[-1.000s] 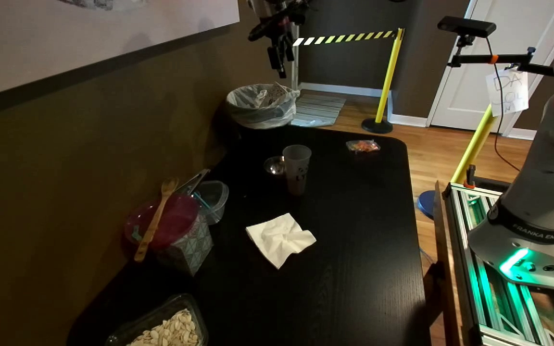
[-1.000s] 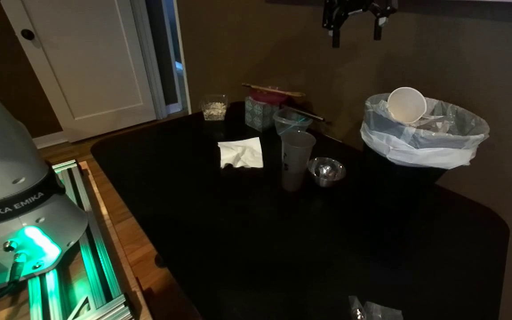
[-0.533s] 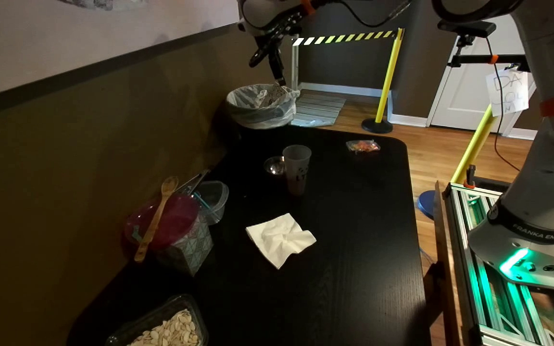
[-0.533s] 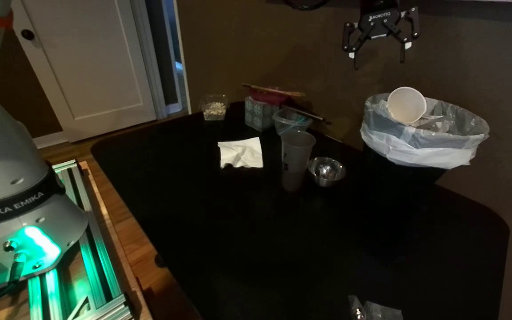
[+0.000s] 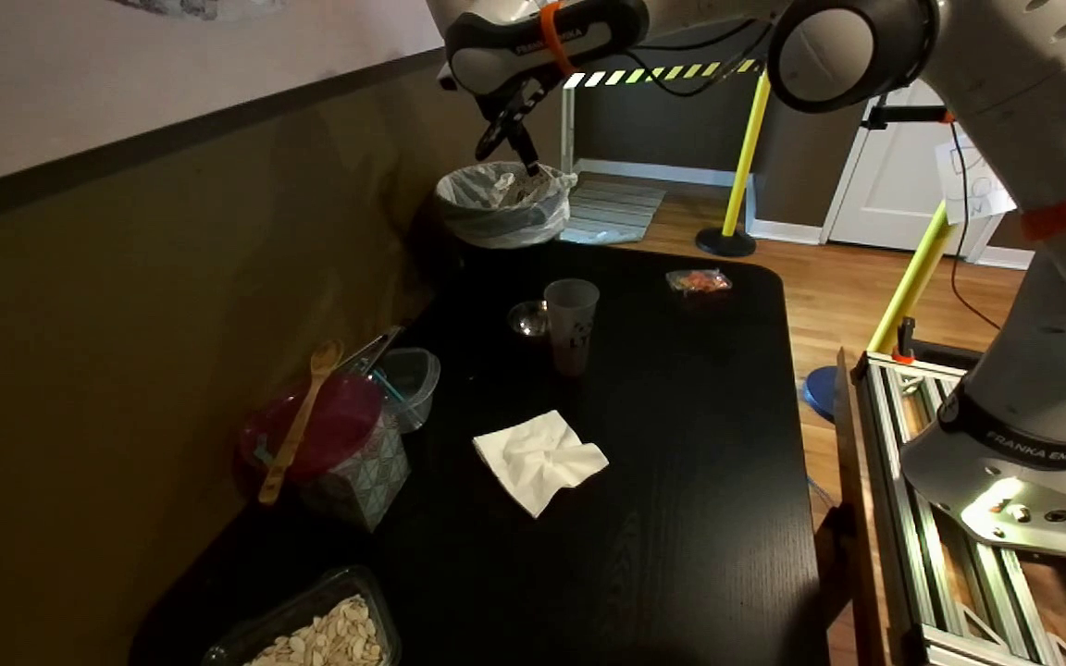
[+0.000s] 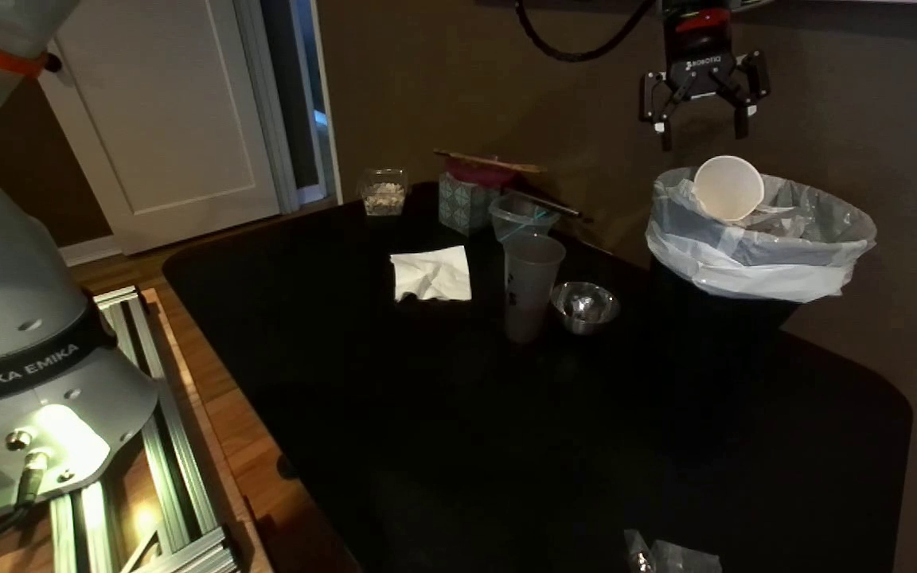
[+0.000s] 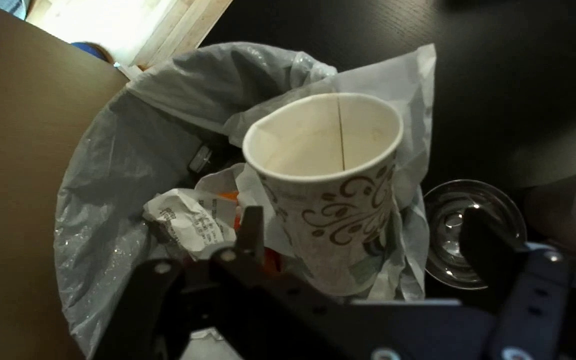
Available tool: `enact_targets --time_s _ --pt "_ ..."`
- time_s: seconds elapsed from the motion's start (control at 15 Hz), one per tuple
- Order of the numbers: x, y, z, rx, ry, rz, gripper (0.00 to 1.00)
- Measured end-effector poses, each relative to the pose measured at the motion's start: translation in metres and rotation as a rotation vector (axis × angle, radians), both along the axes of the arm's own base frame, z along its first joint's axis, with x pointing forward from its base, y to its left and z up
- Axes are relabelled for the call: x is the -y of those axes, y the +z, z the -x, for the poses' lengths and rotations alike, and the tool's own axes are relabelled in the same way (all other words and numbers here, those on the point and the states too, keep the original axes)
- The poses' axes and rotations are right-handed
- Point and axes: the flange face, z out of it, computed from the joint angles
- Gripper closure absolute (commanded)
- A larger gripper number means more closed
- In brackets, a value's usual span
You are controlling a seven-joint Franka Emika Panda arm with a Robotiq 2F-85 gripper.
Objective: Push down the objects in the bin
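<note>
The round dark bin with a pale plastic liner (image 6: 753,267) stands by the wall; its liner also shows in an exterior view (image 5: 501,222) and the wrist view (image 7: 103,200). Inside are the objects: crumpled pale wrappers (image 7: 188,222) and a white paper cup with brown swirls (image 7: 368,200). The cup also shows in an exterior view (image 6: 729,189), tilted and standing above the rim. My gripper (image 6: 704,135) is open and empty, pointing down just above the cup and the bin's table side. In the wrist view its fingers lie to either side of the cup, apart from it.
A small shiny bowl (image 6: 584,309) and a tall translucent cup (image 6: 534,286) stand on the black table beside the bin. A white napkin (image 5: 540,460), a patterned box (image 6: 462,205) and a plastic tub (image 5: 413,388) lie farther along. The wall (image 6: 896,103) is close behind the bin.
My gripper has come down and moved over toward the bin, now close above the paper cup. It stays open. The bin's contents look unmoved. The base light turned from green to whitish yellow.
</note>
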Motion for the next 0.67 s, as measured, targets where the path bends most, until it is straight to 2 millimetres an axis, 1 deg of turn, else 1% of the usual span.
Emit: enact_targets --time_s 0.27,0.47,0.53,0.6,0.67 --pt "0.02 -0.017 -0.005 -0.037 0.059 -0.011 0.0" --pt "0.029 -0.029 -0.009 -0.05 0.083 -0.021 0.0" --pt "0.031 -0.033 -0.01 -0.053 0.09 -0.025 0.25" --pt "0.032 -0.036 -0.011 -0.053 0.093 -0.027 0.25" --pt "0.034 -0.039 -0.012 -0.055 0.096 -0.03 0.32"
